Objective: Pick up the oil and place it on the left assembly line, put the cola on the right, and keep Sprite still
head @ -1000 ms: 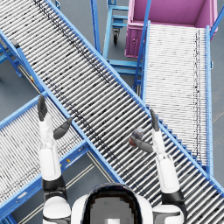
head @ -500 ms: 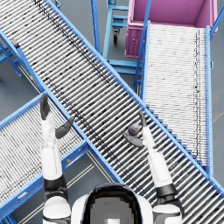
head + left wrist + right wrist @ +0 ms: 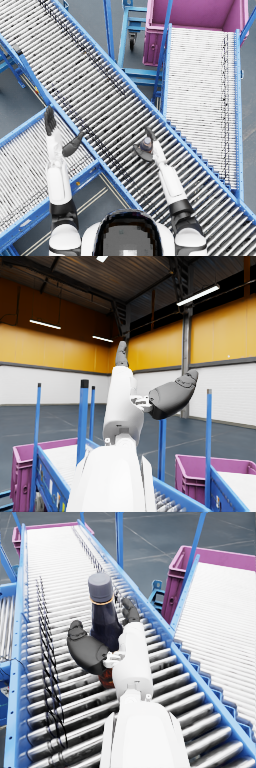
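Bottle [image 3: 102, 619], dark with a grey cap and a thin gold band below it, stands upright on the rollers of the middle conveyor [image 3: 90, 85]. This conveyor is blue-railed and runs diagonally from far left to near right. The bottle sits along its near half, about midway between the rails. No label can be read, so it cannot be told whether this is the oil or the cola. In the head view only the cap [image 3: 146, 145] and the dark upper body show.

Right hand [image 3: 97, 657] reaches over the near rail and brackets the bottle low on its body. The thumb lies on the bottle's left and the fingers [image 3: 130, 609] behind it on its right. The hand is partly closed around the bottle, and the thumb looks to be against it. Whether the grip is actually made cannot be told. The bottle's base is down on the rollers.

Left hand [image 3: 55, 137] is raised over the left conveyor [image 3: 20, 155], well apart from the bottle. Its fingers point up and its thumb is spread wide, so it is fully open and holds nothing. The left wrist view confirms this [image 3: 165, 396].

Right conveyor [image 3: 200, 90] lies to the far right of the bottle. A pink bin [image 3: 200, 12] stands at its far end.
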